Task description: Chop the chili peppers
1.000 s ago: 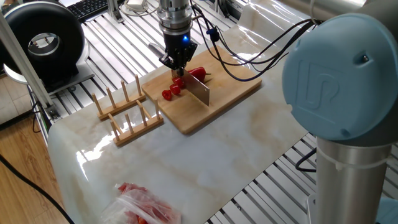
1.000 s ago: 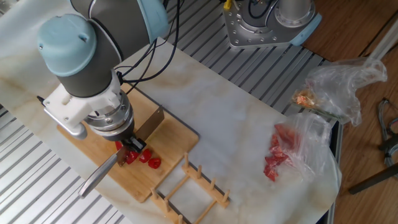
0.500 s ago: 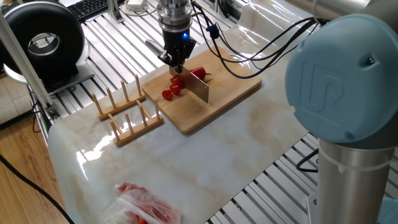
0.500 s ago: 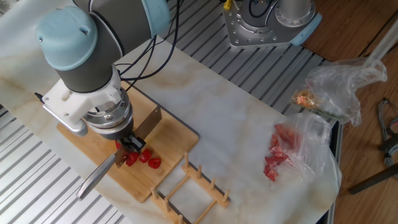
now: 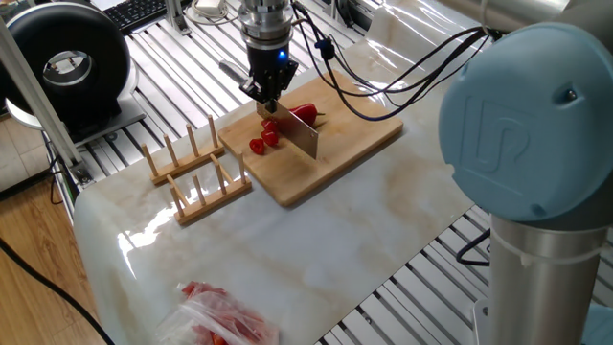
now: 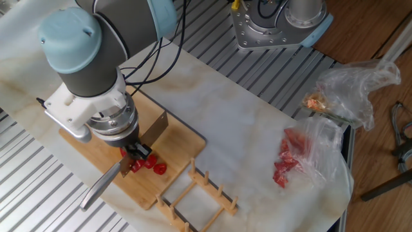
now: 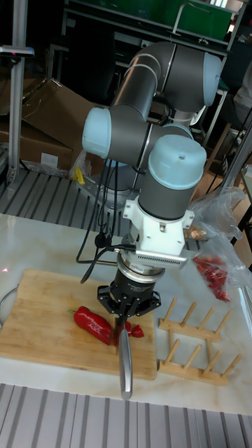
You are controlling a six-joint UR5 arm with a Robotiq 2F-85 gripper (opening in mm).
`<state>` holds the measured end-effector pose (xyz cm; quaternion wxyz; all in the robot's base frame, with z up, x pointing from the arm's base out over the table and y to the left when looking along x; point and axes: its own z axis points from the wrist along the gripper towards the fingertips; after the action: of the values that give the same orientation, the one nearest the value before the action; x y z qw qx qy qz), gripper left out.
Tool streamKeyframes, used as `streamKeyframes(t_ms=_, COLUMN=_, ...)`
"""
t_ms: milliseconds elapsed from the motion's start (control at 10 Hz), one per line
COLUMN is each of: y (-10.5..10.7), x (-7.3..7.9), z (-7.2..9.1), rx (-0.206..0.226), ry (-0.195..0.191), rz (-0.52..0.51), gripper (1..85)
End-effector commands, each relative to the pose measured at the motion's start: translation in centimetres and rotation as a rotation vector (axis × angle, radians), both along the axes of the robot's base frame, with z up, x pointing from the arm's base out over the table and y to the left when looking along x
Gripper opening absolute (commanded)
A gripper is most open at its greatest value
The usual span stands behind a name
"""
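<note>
The chili peppers lie on a bamboo cutting board [image 5: 359, 144]: one large glossy red piece [image 5: 305, 113] with a dark stem, and several small red chunks [image 5: 262, 141] beside it. My gripper [image 5: 267, 96] is shut on the top of a knife's blade [image 5: 231, 72]. The knife's blade [image 5: 305, 140] stands on edge on the board between the large piece and the chunks. The other fixed view has the gripper [image 6: 136, 152] above the chunks [image 6: 153, 166], with the blade [image 6: 155, 125] behind. From the tall fixed view, the large piece [image 7: 93, 323] lies left of the gripper [image 7: 128, 310].
A wooden slotted rack [image 5: 192, 172] stands on the marble table just beside the board. A clear plastic bag showing red [image 5: 225, 321] lies near the table's front edge. A black round device [image 5: 67, 59] sits off the table at the far left.
The gripper and knife have shifted slightly up and toward the far left. The pepper pieces have not moved.
</note>
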<state>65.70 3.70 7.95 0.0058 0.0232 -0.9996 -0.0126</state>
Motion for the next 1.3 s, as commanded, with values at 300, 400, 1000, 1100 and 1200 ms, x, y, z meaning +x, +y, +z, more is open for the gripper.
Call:
streamKeyframes(t_ms=300, y=1.7, x=0.1, z=3.0, rx=0.006, ry=0.013, rz=0.024, gripper=1.3)
streamKeyframes(t_ms=400, y=1.2, x=0.0, z=3.6, rx=-0.003, ry=0.011, rz=0.034, gripper=1.3)
streamKeyframes(t_ms=1000, y=-3.9, x=1.5, z=3.7, rx=-0.015, ry=-0.033, rz=-0.035, gripper=1.3)
streamKeyframes(t_ms=1100, y=-4.4, x=1.6, z=3.4, rx=-0.016, ry=-0.031, rz=-0.052, gripper=1.3)
streamKeyframes(t_ms=1200, y=-4.9, x=1.6, z=3.2, rx=-0.018, ry=-0.031, rz=-0.056, gripper=1.3)
